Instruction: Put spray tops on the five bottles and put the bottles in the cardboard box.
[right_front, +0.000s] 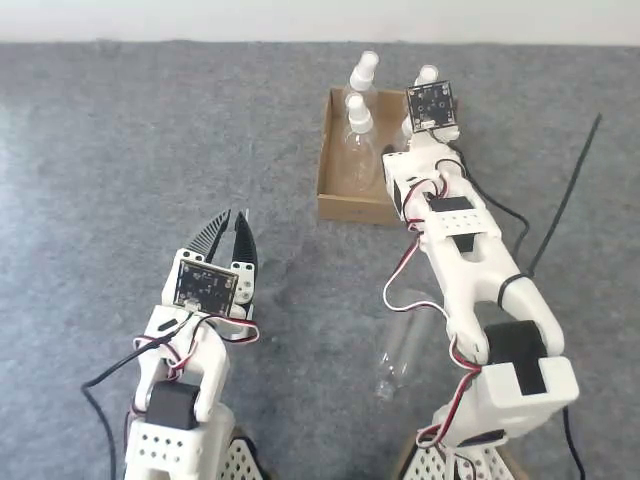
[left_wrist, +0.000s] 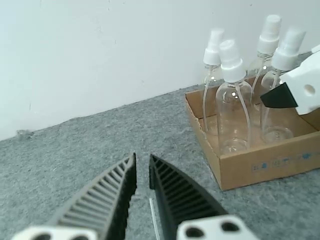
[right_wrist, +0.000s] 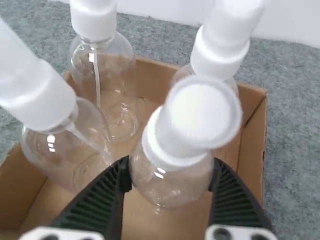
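Inside cardboard box (right_wrist: 252, 130), right gripper (right_wrist: 169, 167) opens around bottle (right_wrist: 195, 120) amid three others (right_wrist: 100, 60) (right_wrist: 55, 145) (right_wrist: 220, 45); left gripper (left_wrist: 142, 157) ajar.

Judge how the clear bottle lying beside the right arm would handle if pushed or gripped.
The bottle is round and on its side, so a push would probably roll it, though the grey carpet may damp that. It looks empty, so likely light; its smooth wall might slip in a grip.
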